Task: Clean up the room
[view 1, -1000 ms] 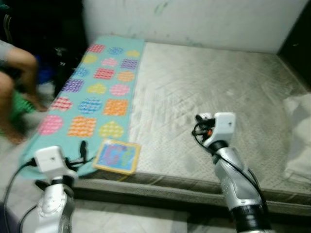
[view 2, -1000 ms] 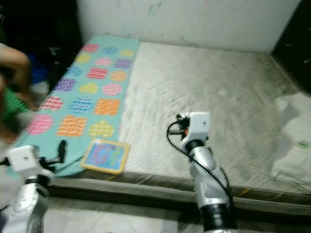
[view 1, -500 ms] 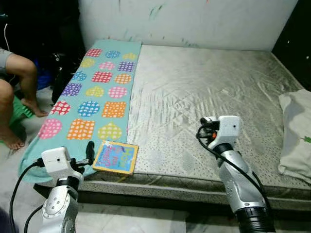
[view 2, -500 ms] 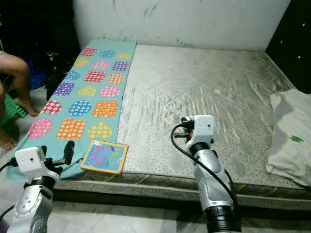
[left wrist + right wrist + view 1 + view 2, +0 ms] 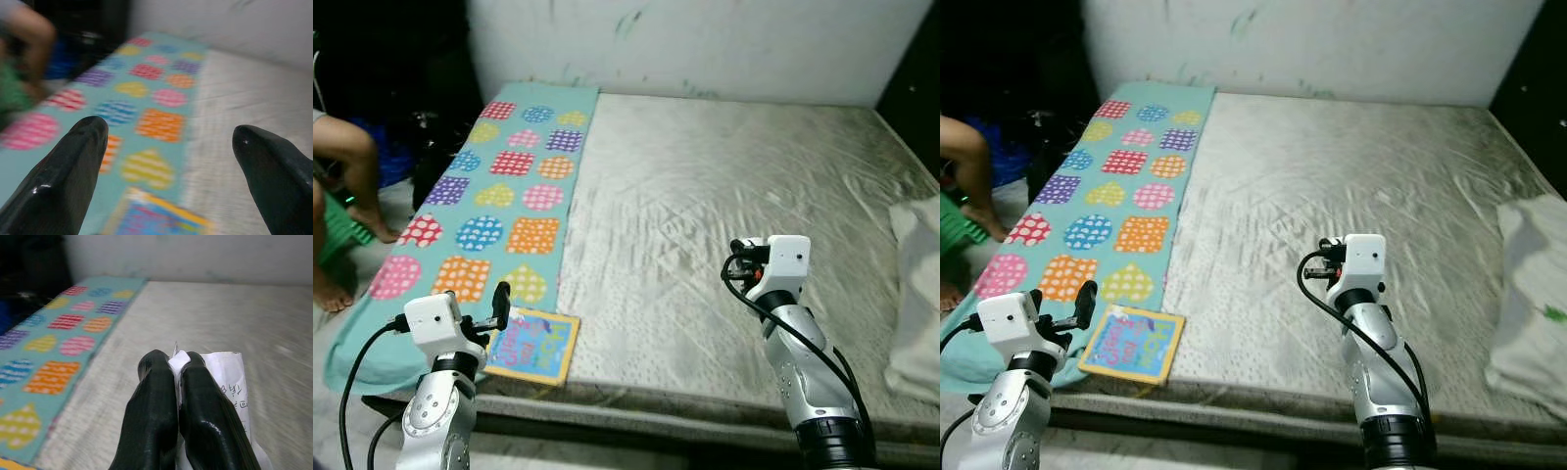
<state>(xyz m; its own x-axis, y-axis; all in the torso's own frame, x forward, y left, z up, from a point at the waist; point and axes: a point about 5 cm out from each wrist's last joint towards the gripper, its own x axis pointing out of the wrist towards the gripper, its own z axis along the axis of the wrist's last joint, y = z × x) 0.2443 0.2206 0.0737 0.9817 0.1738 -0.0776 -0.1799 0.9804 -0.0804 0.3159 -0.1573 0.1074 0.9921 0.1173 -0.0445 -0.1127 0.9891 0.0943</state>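
Observation:
A colourful children's book (image 5: 530, 343) lies at the front edge of the bed, partly on a teal blanket (image 5: 499, 186) patterned with coloured shapes. My left gripper (image 5: 168, 127) hovers open just left of the book, with the book (image 5: 156, 223) below its spread fingers (image 5: 501, 296). My right gripper (image 5: 177, 360) is held over the bare grey mattress (image 5: 724, 186) and is shut on a white slip of printed paper (image 5: 227, 374). The right wrist (image 5: 783, 262) partly hides the fingers from the head views.
A white pillow (image 5: 915, 294) lies at the bed's right edge. A person's legs (image 5: 352, 162) and a green stool (image 5: 347, 230) are on the floor to the left. A pale wall (image 5: 705, 39) backs the bed, with dark furniture at both sides.
The whole view has shifted and sharpened as the camera moved. The book now sits closer under my left gripper. Both arms keep about the same pose.

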